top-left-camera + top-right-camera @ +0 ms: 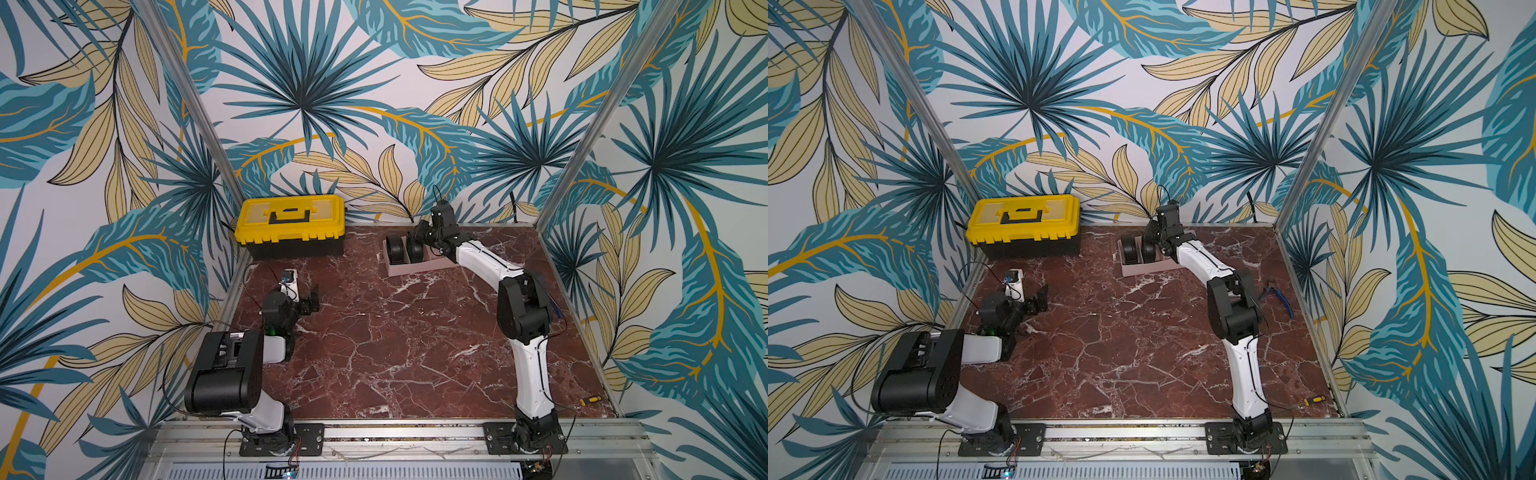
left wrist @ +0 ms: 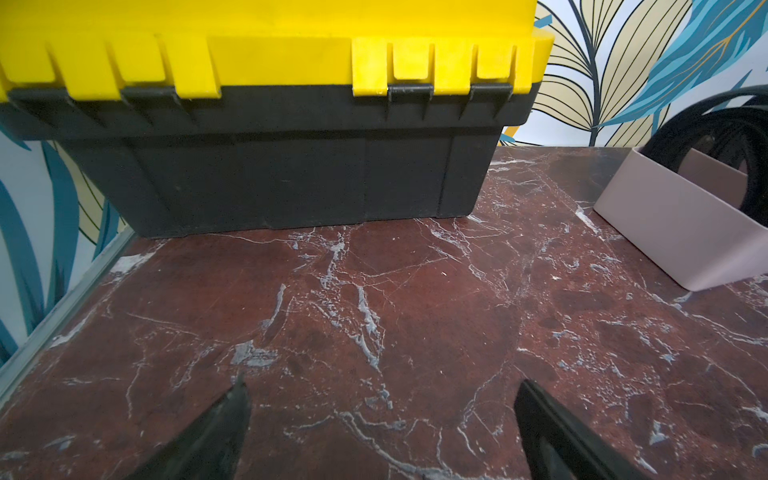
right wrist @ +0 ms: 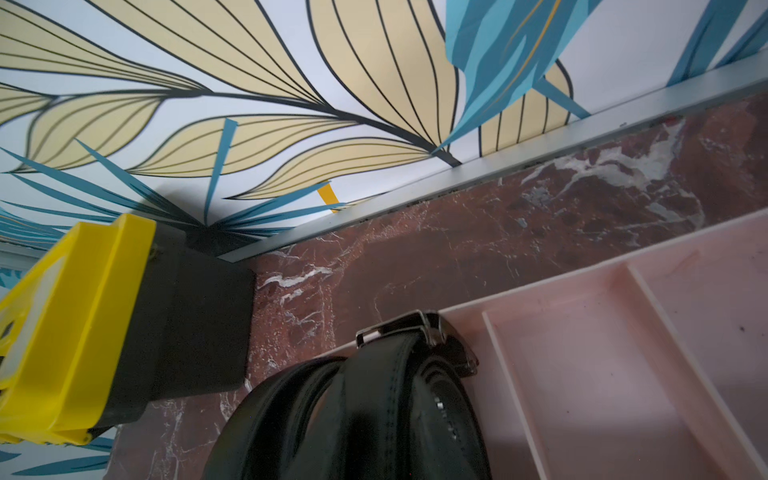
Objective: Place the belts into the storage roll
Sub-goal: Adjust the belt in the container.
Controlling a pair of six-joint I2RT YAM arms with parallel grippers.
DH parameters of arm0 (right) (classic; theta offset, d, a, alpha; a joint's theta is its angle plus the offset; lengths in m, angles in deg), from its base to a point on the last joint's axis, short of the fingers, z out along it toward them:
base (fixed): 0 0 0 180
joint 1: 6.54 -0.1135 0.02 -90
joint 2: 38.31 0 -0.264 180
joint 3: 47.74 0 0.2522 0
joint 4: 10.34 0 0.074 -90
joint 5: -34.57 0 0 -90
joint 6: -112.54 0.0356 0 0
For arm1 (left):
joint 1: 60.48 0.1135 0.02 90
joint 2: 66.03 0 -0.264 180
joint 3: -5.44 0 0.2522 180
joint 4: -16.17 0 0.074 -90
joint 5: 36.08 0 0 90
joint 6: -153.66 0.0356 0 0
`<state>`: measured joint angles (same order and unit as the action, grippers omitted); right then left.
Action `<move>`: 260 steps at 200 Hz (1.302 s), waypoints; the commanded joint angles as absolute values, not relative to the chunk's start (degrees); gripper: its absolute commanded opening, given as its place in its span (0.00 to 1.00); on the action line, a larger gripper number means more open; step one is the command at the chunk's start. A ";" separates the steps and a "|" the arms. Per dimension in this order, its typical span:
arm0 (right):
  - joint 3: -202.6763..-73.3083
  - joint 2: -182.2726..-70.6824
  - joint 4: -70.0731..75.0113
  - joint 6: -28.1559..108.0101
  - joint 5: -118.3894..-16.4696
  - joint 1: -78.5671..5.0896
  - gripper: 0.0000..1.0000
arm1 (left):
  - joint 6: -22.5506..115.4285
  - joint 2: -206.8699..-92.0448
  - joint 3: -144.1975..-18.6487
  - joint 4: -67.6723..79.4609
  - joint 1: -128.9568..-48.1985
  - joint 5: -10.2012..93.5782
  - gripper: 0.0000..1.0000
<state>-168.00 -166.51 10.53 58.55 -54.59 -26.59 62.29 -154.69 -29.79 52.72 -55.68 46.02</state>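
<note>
Left gripper (image 1: 309, 301) wide open, nothing in it, over the dark red marble surface (image 1: 395, 340) near the left edge. Right gripper (image 1: 419, 241) is down at the pale pink plastic divided tray (image 1: 415, 269). Its jaws are partly closed; can't tell whether they hold anything. Two coiled black belts stand on edge side by side at the tray's end nearer the yellow-lidded black toolbox (image 1: 291, 226): outer coil (image 1: 394, 248), inner coil (image 1: 414, 250) right under the right gripper. Yellow-handled screwdriver (image 1: 590, 400) lies at the near right corner.

In a top view, same layout: left gripper (image 1: 1040, 299), right gripper (image 1: 1152, 243), coils (image 1: 1129, 250) and (image 1: 1148, 251), tray (image 1: 1146, 269), toolbox (image 1: 1023, 226). Blue-handled pliers (image 1: 1277, 297) lie beside the right arm.

Left wrist view: left gripper (image 2: 382, 399) fingers spread wide above bare surface, with the toolbox (image 2: 291, 166) ahead. The tray corner (image 2: 673, 232) shows a belt coil (image 2: 706, 129) rising out of it.

Right wrist view: belt coils (image 3: 374, 415) close up, metal buckle (image 3: 415, 328) at the tray corner (image 3: 602, 374), toolbox (image 3: 124, 332) beyond. Fingers not visible.
</note>
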 commanded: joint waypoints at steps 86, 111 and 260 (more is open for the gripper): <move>-168.04 -168.22 21.81 58.19 -53.52 -27.36 0.39 | 62.18 -154.38 -30.64 53.91 -55.83 46.21 1.00; -169.48 -165.92 21.52 57.20 -53.62 -27.37 0.48 | 62.21 -154.36 -30.64 53.83 -55.82 46.22 1.00; -161.59 -144.03 16.87 33.91 -44.13 -25.79 0.77 | 62.17 -154.36 -30.64 53.86 -55.84 46.23 1.00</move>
<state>-172.98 -156.50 22.14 46.16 -50.48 -26.77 62.27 -154.69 -29.79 52.74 -55.68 46.02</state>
